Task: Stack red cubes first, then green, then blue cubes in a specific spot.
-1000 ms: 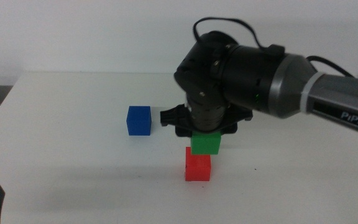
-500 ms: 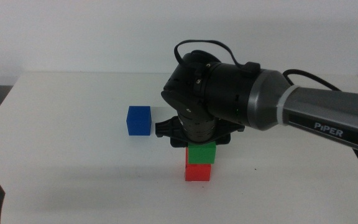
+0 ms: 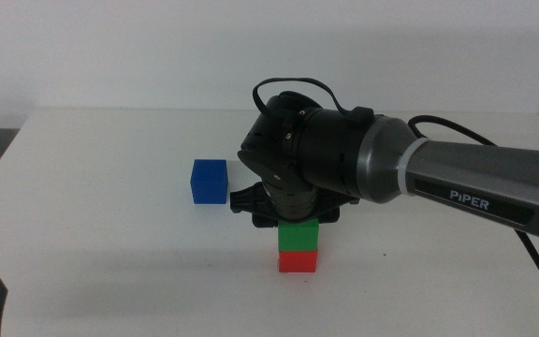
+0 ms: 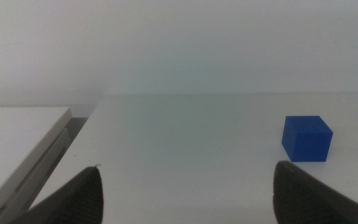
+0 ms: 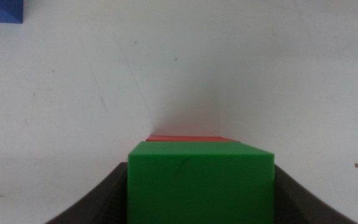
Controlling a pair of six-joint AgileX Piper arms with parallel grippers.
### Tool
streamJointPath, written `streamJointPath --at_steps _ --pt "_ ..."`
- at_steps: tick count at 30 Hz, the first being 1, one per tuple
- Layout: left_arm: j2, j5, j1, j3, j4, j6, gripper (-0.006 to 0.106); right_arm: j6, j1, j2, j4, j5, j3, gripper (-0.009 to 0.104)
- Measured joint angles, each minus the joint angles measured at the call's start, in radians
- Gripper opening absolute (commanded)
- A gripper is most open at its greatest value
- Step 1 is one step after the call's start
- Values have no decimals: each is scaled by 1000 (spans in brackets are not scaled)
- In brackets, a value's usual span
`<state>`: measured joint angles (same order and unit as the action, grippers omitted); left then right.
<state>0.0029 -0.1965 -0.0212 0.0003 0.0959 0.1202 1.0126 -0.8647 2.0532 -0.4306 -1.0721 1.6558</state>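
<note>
Sitting right on top of the red cube (image 3: 298, 261) mid-desk: green cube (image 3: 299, 234), squeezed in right gripper (image 3: 288, 217); left gripper (image 4: 185, 199) wide open, empty, near front-left corner.

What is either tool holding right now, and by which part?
The right tool holds the green cube by two opposite side faces, resting on the red cube. The left tool is open, holding nothing.

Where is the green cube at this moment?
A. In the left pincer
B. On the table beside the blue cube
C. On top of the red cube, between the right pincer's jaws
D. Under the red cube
C: the green cube sits directly on the red cube, with the right pincer shut on it.
</note>
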Motion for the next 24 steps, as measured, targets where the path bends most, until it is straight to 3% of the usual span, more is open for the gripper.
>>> streamJointPath --at_steps 2,5,8,15,20,24 --pt "0 0 0 0 0 0 94 0 4 3 0 0 0 49" --pt "0 0 0 0 0 0 94 0 8 9 -15 1 0 74" --pt "0 0 0 0 0 0 94 0 15 13 -23 13 0 91" --pt "0 0 0 0 0 0 94 -52 13 -77 -41 0 -16 93" --pt "0 0 0 0 0 0 94 -146 -64 -420 -117 24 -173 93" --pt "0 0 0 0 0 0 94 -313 -97 -768 -83 122 -393 93"
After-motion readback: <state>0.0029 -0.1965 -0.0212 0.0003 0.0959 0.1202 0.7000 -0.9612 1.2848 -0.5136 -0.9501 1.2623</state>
